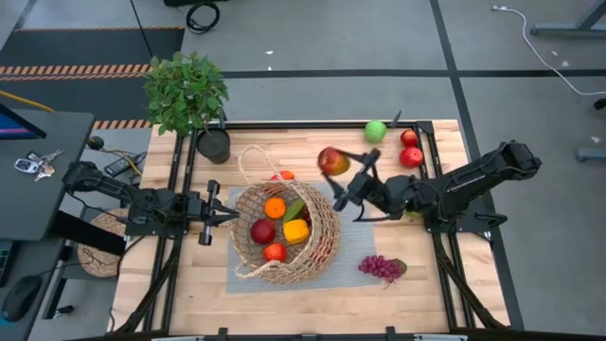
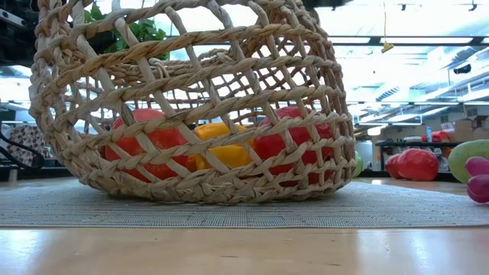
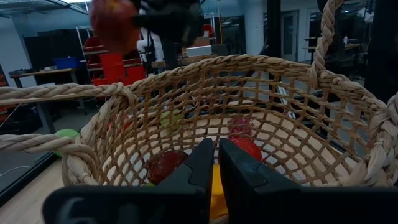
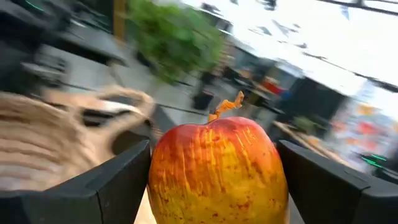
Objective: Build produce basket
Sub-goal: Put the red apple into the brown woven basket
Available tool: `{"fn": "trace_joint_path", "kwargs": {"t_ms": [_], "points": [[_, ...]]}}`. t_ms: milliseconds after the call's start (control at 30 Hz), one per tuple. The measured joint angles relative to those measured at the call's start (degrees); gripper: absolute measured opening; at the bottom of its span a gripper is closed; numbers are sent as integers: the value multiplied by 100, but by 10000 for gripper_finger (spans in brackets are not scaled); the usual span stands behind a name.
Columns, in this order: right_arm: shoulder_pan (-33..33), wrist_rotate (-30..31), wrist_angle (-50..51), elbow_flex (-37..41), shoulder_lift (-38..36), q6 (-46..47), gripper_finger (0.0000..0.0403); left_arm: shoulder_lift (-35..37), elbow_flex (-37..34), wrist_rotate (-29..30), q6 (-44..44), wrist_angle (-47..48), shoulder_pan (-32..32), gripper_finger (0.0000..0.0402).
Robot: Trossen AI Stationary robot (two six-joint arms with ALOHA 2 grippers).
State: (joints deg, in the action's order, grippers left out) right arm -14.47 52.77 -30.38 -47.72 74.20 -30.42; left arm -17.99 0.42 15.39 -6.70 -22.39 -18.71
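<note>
A: Gripping firmly, the right gripper (image 1: 338,170) has its two dark fingers (image 4: 118,180) spread just wide enough to clamp a red-and-yellow apple with an orange stem (image 4: 217,171), one finger pressed to each flank of it.

B: And it's up off the table! From above, that red-and-yellow apple (image 1: 332,160) hangs beside the far right edge of the large round tan wicker basket of open weave (image 1: 286,227), not over the opening.

A: Move out from that gripper, toward the left arm, and inside the basket you find a round orange fruit (image 1: 275,207), a dark red apple (image 1: 262,231), a yellow piece (image 1: 296,230), a smaller red-orange fruit (image 1: 275,252) and a green piece (image 1: 294,209) between them.

B: Back along the right arm's side, a round green apple (image 1: 376,131) and two red fruits (image 1: 410,149) sit near the table's far edge. On the near side, a bunch of purple grapes (image 1: 380,267) lies at the right edge of the grey mat (image 1: 346,275) under the basket.

A: Now the left gripper (image 1: 234,216): fingers (image 3: 202,168) pressed together, nothing between them, the tips at the basket's rim (image 3: 186,67), pointing in at the fruit.

B: Farther out, beyond the basket's thin looped handle (image 1: 248,159), a leafy green plant in a dark pot (image 1: 187,95) stands at the table's far left corner.
</note>
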Motion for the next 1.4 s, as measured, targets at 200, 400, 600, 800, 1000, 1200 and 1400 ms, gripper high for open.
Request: {"fn": "trace_joint_path", "kwargs": {"t_ms": [200,400,600,800,1000,1200,1400], "points": [[24,-1629,1659,-1215,627,922,346,-1,0,-1,0,0,1,28],[68,-1995,2446,-2280,1601,825,346,-1,1,-1,0,2,-1,34],[116,-2256,3213,-3474,2423,520,346,-1,-1,1,0,0,1,33],[240,-3163,4037,-4447,3112,529,346,-1,0,-1,0,7,1,28],[377,-3447,4786,-5080,3723,443,346,1,-1,1,0,4,1,36],[478,-4034,5055,-5259,4012,363,346,1,0,0,1,0,0,31],[554,-4477,5466,-5257,4021,371,346,-1,0,-1,0,2,1,30]]}}
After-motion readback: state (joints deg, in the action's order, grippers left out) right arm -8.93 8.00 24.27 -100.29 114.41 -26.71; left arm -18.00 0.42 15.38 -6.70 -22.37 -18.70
